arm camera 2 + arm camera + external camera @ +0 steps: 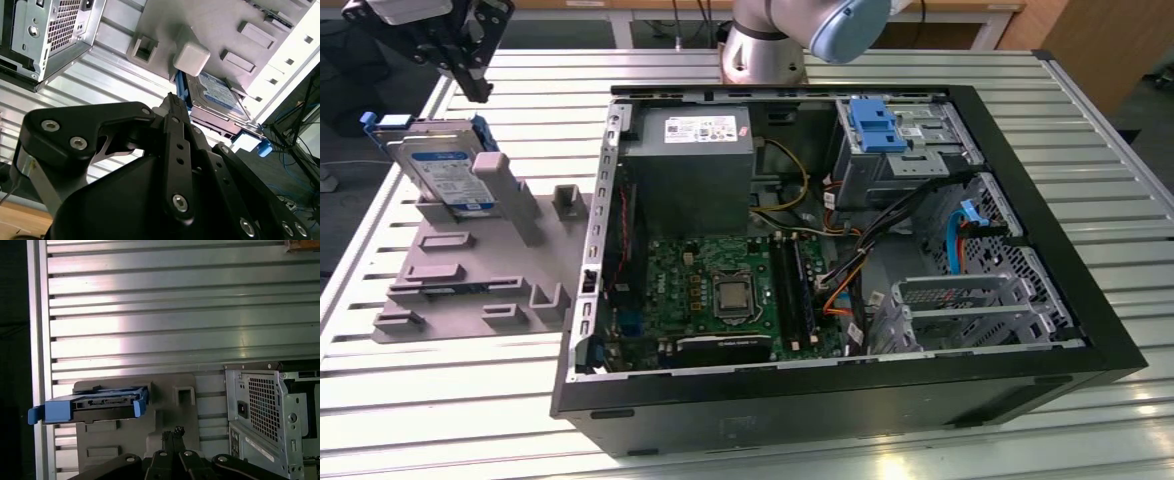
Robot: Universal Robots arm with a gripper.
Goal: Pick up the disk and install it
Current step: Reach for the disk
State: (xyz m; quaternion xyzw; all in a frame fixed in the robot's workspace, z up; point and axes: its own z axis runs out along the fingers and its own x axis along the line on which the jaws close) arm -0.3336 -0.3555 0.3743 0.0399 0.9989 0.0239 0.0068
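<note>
closed gripper (480, 92) hangs above the disk (438, 165), holding nothing.

from where i stand the fingers are pinched together tip to tip and empty, up over the far end of the grey holder (454, 270) on the exterior view's left, well apart from the open computer case (1067, 330). the disk sits just below the fingertips and a touch nearer the camera, not touching them. it's propped in the holder at a slant beside an upright post (500, 190). its long axis runs from the raised far end, the end closest to the gripper, down to the holder's base. it's a flat silver-grey drive, blue-and-white label facing up, blue plastic rails along its sides. in the first wrist view the disk (95, 407) shows edge-on, blue rail outward.
</note>
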